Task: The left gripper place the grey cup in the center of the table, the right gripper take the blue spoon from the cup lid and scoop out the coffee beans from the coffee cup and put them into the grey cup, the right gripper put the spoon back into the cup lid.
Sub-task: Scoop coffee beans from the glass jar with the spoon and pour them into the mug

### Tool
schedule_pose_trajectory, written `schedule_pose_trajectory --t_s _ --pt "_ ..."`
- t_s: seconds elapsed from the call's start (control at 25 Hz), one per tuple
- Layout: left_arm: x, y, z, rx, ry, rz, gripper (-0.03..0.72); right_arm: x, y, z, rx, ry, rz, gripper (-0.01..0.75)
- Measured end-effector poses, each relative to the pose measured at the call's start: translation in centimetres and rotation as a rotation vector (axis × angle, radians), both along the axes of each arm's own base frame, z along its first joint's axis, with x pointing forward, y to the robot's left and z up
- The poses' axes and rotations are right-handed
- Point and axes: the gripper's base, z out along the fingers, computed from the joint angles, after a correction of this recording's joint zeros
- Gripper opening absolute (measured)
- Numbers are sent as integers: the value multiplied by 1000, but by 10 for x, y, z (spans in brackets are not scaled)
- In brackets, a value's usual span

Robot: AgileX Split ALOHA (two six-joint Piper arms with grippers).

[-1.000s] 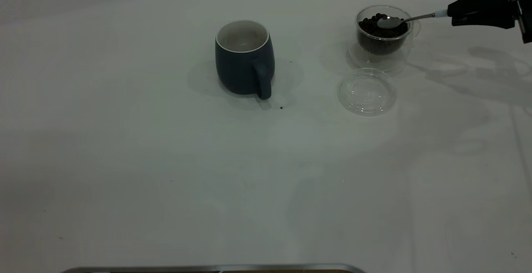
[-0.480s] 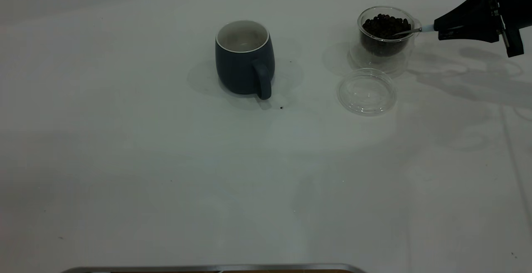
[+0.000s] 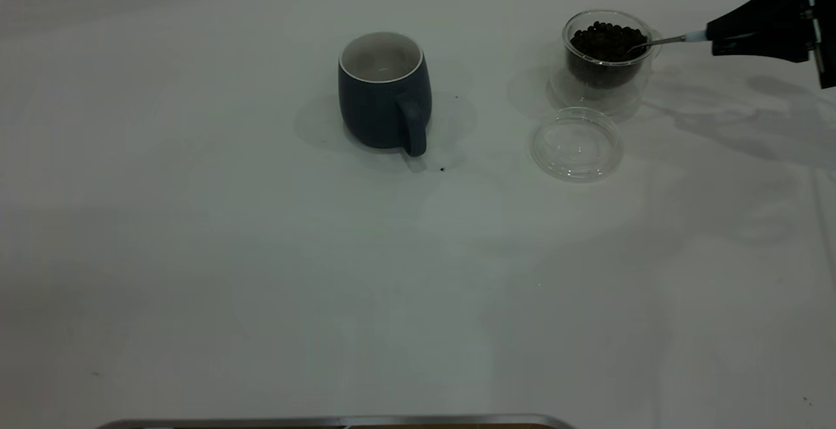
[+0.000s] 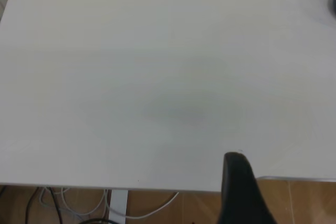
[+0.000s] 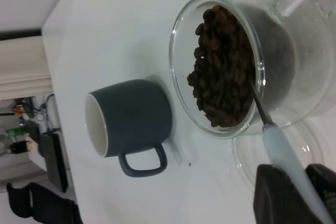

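Note:
The grey cup (image 3: 384, 93) stands upright mid-table with its handle toward the camera; it also shows in the right wrist view (image 5: 131, 119). The clear coffee cup (image 3: 606, 57) holds a heap of coffee beans (image 3: 606, 38) at the back right. My right gripper (image 3: 715, 36) is to the right of it, shut on the pale handle of the blue spoon (image 5: 286, 161). The spoon's neck (image 3: 666, 40) reaches over the rim and its bowl is sunk in the beans (image 5: 223, 66). The cup lid (image 3: 576, 143) lies empty in front of the coffee cup. My left gripper (image 4: 239, 187) hangs over the table's edge, away from everything.
The white table (image 3: 261, 272) has a few dark specks, one beside the grey cup's handle (image 3: 442, 169). A metal edge (image 3: 339, 421) runs along the near side. Cables hang below the table's edge in the left wrist view (image 4: 68, 203).
The spoon's bowl was above the beans and has gone down into them. My right gripper dipped lower, then drew back a little to the right.

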Motion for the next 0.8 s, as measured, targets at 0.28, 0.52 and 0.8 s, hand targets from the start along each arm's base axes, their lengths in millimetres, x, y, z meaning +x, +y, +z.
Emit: schedule_pose_trajectory --t_s 0.28,0.52,0.8 --pt "0 0 0 0 0 1 497 -2 -9 2 25 -9 -11 105" --pt "0 0 0 0 0 1 497 -4 -10 4 55 -17 5 105" --pt "0 0 0 0 0 1 497 -3 -6 7 81 -28 13 105"
